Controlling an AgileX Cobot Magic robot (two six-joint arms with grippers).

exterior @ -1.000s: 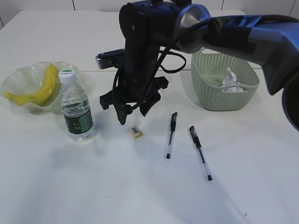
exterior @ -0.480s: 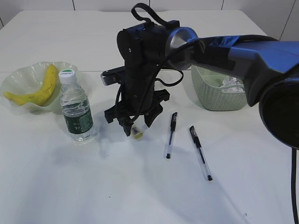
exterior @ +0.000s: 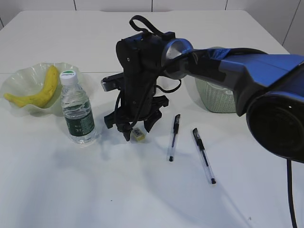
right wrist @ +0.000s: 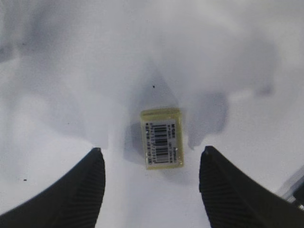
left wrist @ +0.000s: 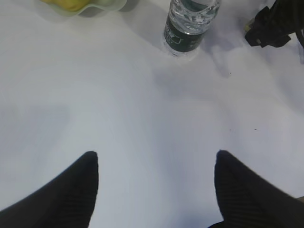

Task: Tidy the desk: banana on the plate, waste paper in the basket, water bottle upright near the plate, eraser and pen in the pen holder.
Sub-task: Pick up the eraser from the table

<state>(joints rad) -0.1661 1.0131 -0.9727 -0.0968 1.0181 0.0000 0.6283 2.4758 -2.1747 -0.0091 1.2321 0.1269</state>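
My right gripper point(exterior: 134, 127) hangs low over the table, open, its fingertips either side of the small yellow eraser point(exterior: 138, 135). In the right wrist view the eraser point(right wrist: 161, 137), barcode up, has its near end between the open tips of the right gripper point(right wrist: 152, 150), touching neither. Two pens point(exterior: 174, 137) point(exterior: 203, 155) lie to the right. The banana point(exterior: 37, 91) rests on the pale green plate point(exterior: 14, 78); the water bottle point(exterior: 78, 111) stands upright beside it. My left gripper point(left wrist: 154, 154) is open over bare table. The waste paper is hidden; no pen holder shows.
The green basket point(exterior: 216, 102) stands at the back right, mostly hidden behind my right arm. In the left wrist view the bottle point(left wrist: 190, 21) and the plate's rim point(left wrist: 102, 7) sit at the top edge.
My right gripper has come down, from above the eraser to straddling it. Nothing else on the table has moved.
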